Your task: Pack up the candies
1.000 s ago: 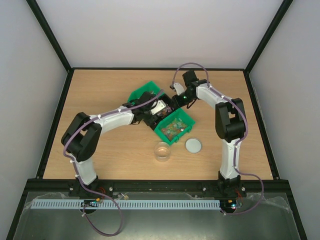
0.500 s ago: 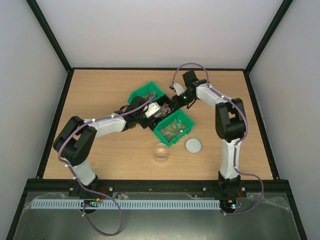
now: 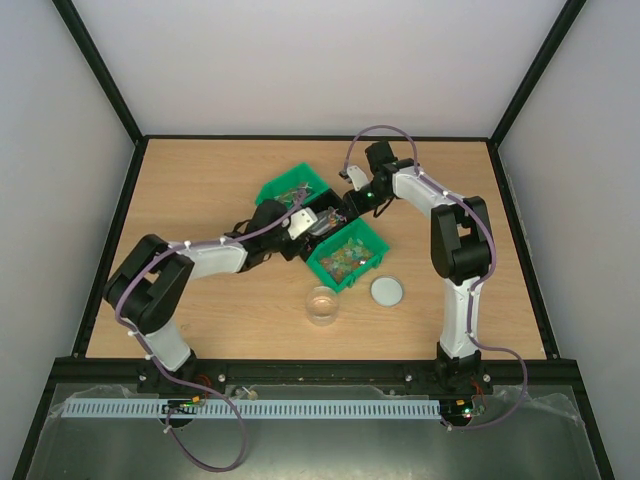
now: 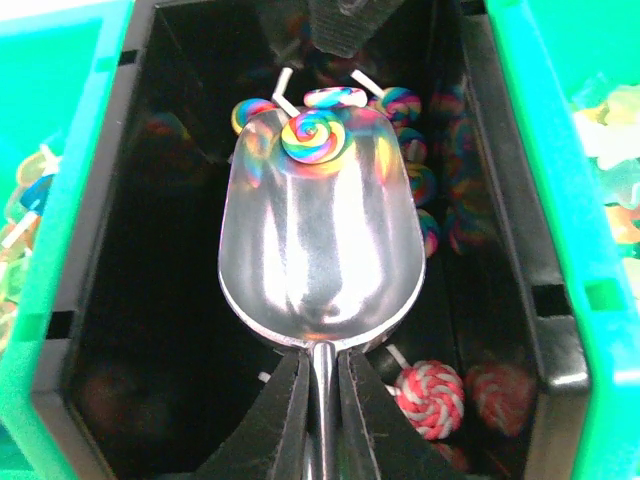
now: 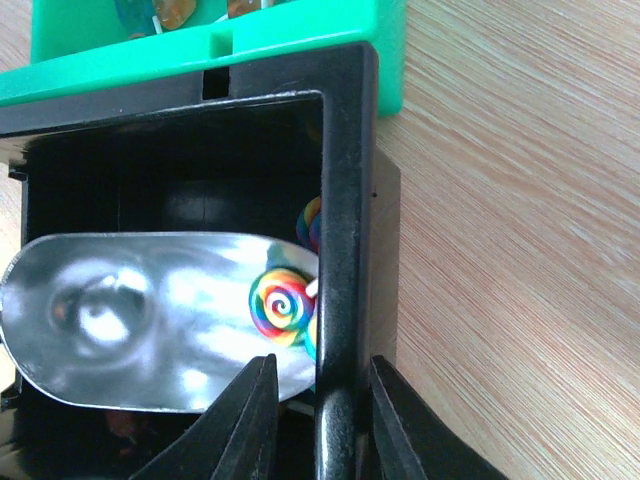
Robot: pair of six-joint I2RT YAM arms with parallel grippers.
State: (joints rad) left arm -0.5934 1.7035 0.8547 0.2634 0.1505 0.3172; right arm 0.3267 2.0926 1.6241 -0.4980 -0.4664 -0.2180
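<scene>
Toward the table's far edge, within black bin [image 5: 340,150]: left gripper [image 4: 322,365] clamped on metal scoop [image 4: 320,230] handle, one of the candies [image 4: 311,136] perched at its lip, right gripper [image 5: 320,365] pinching bin wall; roll-off likely upon tilted lift.

The handle of the metal scoop [image 4: 320,250] runs off the left wrist view's bottom edge, and its bowl covers some candies [image 4: 425,185]. In the right wrist view, the wall of the black bin [image 5: 340,150] hides the scoop's tip.

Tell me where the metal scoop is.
Centre of the left wrist view: the metal scoop lies inside the black bin, its handle held by the left gripper.
</scene>
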